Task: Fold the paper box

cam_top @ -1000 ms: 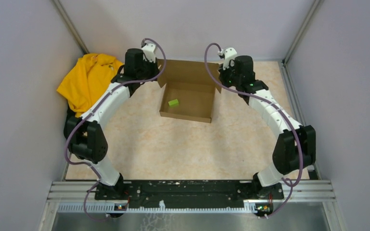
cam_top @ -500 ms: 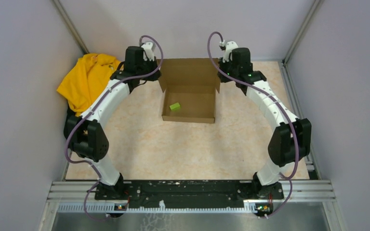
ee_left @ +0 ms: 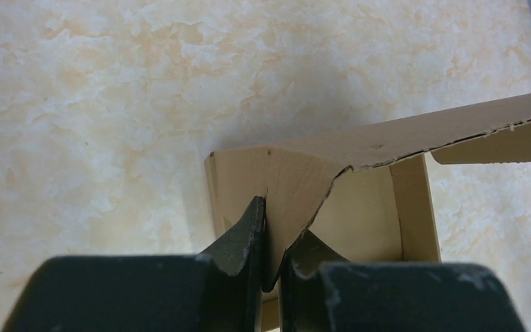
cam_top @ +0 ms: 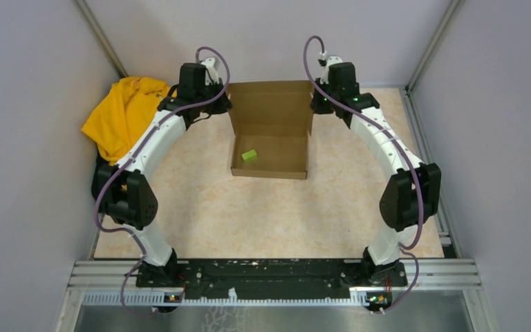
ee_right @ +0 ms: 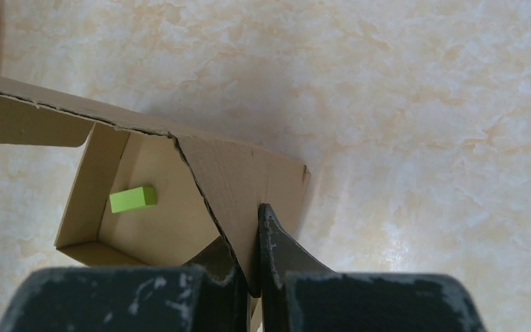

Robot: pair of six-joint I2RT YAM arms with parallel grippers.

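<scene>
**Caller:** What is the setting?

**Operator:** Grey walls close in a beige, marbled counter [cam_top: 269,214]. I see it from overhead, with my two arm bases at six o'clock.

**Caller:** Where is the paper box?

**Operator:** The paper box [cam_top: 287,142] is plain brown cardboard. It sits on the counter toward twelve o'clock, between my two arms. It is a shallow tray, open on top, with low walls. Its wide back panel [cam_top: 269,102] stands up along the far side.

**Caller:** Is anything inside?

**Operator:** One small green block [cam_top: 249,155] lies on the box floor at about eight o'clock, near the left wall.

**Caller:** And the tools?

**Operator:** My left tool [ee_left: 276,221] is at the box's ten o'clock corner. In its wrist view, the two dark fingers [ee_left: 238,238] pinch a cardboard side flap between them. My right tool [ee_right: 245,232] is at the two o'clock corner. Its fingers are pressed together on the matching flap there, with the sheet caught between them.

**Caller:** What else is on the counter?

**Operator:** A crumpled yellow cloth [cam_top: 126,114] lies at ten o'clock, against the left wall. It is beside my left arm and apart from the box.
</scene>
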